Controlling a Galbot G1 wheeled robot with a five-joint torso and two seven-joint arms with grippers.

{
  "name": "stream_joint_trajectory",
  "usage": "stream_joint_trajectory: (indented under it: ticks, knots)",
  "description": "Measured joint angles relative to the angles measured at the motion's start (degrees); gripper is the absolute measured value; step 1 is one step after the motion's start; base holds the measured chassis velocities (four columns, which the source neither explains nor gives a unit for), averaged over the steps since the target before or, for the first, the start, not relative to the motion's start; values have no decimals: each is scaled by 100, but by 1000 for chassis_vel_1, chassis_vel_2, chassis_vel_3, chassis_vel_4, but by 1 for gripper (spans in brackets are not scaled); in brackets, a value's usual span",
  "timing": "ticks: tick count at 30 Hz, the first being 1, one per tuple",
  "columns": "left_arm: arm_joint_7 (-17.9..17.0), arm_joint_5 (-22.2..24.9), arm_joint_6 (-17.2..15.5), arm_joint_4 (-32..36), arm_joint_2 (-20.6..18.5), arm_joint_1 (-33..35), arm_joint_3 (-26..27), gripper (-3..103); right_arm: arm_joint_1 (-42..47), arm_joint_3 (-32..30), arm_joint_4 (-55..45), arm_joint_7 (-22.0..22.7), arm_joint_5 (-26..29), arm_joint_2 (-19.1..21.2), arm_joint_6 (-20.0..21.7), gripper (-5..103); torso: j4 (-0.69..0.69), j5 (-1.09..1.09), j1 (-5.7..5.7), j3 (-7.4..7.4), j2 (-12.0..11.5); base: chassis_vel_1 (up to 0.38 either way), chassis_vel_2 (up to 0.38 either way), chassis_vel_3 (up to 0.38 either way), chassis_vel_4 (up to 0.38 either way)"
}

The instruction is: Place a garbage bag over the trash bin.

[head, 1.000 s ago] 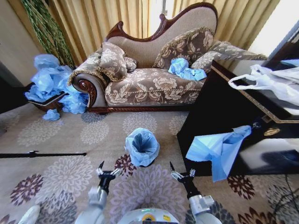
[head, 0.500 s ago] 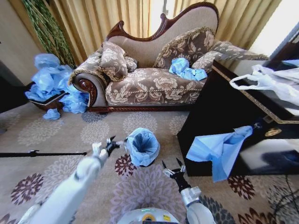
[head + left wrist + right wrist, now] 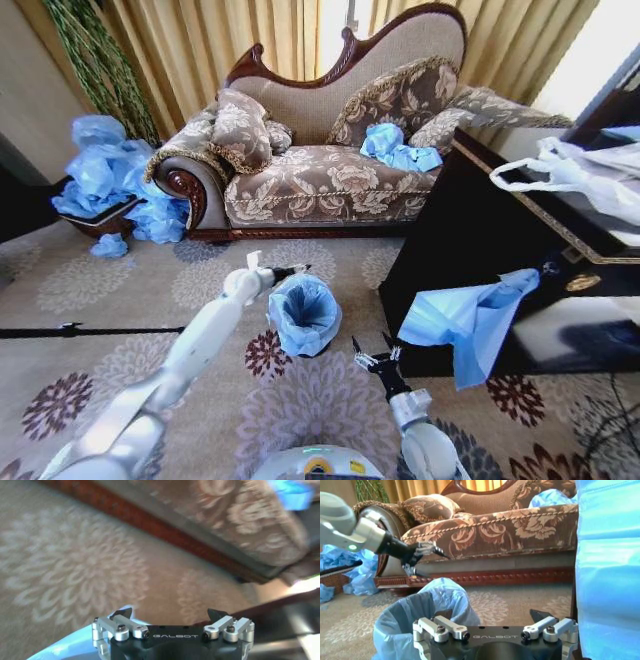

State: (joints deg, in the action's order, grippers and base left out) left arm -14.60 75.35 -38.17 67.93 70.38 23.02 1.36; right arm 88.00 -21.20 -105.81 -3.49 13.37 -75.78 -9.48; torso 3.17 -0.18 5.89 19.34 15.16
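With the thin, crinkly light blue garbage bag [image 3: 304, 312] lining the bin on the patterned carpet [image 3: 120, 370], the open, empty left gripper [image 3: 292, 270] above its far rim should descend squarely before pinching, while the right gripper [image 3: 372, 359], open too, waits nearby.

My two grippers, left [image 3: 295, 269] and right [image 3: 370, 357]; one lined trash bin [image 3: 304, 315]; one sofa [image 3: 330, 150]; one white bag [image 3: 585, 175].

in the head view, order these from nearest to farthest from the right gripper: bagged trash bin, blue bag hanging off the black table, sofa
From the right gripper:
1. Garbage bag lining the trash bin, just ahead to its left.
2. Blue bag draped off the black table, to its right, slightly farther.
3. Sofa, at the back.
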Motion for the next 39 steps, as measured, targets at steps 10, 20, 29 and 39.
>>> stream_joint_trajectory:
  ticks: [10,20,29,39]
  knots:
    - [-506,34,-33,-578,394,-217,47,100,9,39,31,19,-37,-103,-41,100,-2,-2,-1,0,0,0,0,0,0]
    - [-1007,-15,-14,-1290,658,-447,176,100,40,66,-21,73,-103,-123,-39,100,0,-2,-1,-1,0,0,0,0,0]
    - [-495,-214,-57,-299,323,119,383,100,83,79,-41,109,-145,-160,-36,100,-1,-3,-1,-1,0,0,0,0,0]
    - [-445,-796,-391,353,6,332,370,100,150,95,43,103,-258,-290,-113,100,2,-3,-1,-1,1,0,0,0,0]
